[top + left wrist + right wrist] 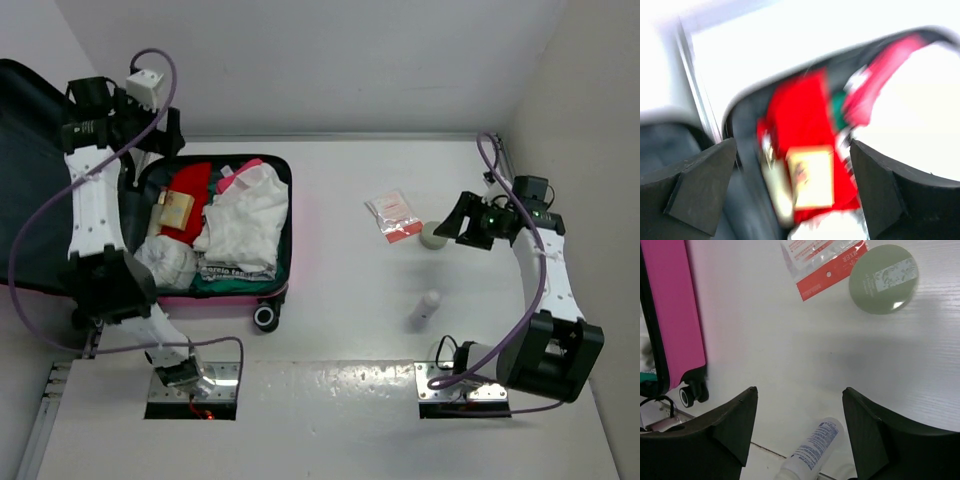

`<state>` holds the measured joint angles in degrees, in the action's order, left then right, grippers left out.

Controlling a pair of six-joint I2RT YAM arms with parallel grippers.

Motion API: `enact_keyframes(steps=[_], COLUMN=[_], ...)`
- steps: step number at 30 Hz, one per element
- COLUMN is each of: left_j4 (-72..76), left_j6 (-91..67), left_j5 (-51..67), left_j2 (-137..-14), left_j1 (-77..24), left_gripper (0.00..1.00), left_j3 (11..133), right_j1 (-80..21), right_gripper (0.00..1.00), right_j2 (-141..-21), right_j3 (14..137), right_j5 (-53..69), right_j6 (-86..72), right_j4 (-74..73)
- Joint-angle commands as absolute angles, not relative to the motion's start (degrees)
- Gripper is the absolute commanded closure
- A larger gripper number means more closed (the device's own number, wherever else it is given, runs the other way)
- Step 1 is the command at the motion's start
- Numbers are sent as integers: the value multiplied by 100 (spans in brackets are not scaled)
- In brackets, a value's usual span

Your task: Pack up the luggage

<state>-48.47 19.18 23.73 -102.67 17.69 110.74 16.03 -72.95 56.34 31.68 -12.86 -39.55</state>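
Note:
The luggage (230, 298) lies open at the left, pink-shelled with a dark lining, its lid raised against the left wall. Inside are a red cloth (190, 185), white clothes (245, 220) and a yellow box (178, 208). My left gripper (160, 135) hangs over the case's far end. Its blurred wrist view shows the left gripper (792, 145) open and empty above the yellow box (811, 177). My right gripper (452, 225) hovers open beside a round green tin (433, 235). In the right wrist view, the right gripper (800, 390) holds nothing, with the tin (883, 279) further ahead.
A red and white sachet (393, 215) lies left of the tin. A white bottle (425, 308) lies on its side nearer the arm bases, and its end shows low between the right fingers (810, 450). The case's pink side and wheel (675, 315) stand at the left.

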Motion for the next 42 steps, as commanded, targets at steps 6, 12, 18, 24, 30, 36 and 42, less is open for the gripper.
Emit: enact_keyframes(steps=[6, 12, 18, 24, 30, 36, 42], left_j4=[-3763, -1067, 1577, 3826, 5307, 5985, 6108], left_j6=[3978, 3288, 2707, 1724, 406, -237, -667], left_j5=[5061, 5300, 4957, 4571, 3992, 3210, 2893], left_j2=[-8228, -7287, -7548, -8620, -10009, -10835, -11372], left_j1=[-244, -2359, -3961, -4938, -5598, -6046, -6319], left_gripper=[0, 7, 7, 7, 7, 1, 1], left_j3=[9100, 6085, 4721, 4597, 4886, 5254, 5730], right_j1=[2855, 3891, 4323, 4386, 4614, 4895, 5229], right_gripper=[37, 42, 43, 43, 43, 43, 42], right_j2=[-7093, -6777, -6601, -7022, -7620, -8270, -8648], right_j3=[5923, 5810, 5634, 5985, 6555, 7302, 7681], right_j5=[3296, 3287, 3296, 3296, 3489, 3639, 3823], right_j6=[-1152, -378, -140, -44, 430, 1080, 1459], right_j4=[-5112, -6264, -6698, -6933, -7303, -7848, -8305])
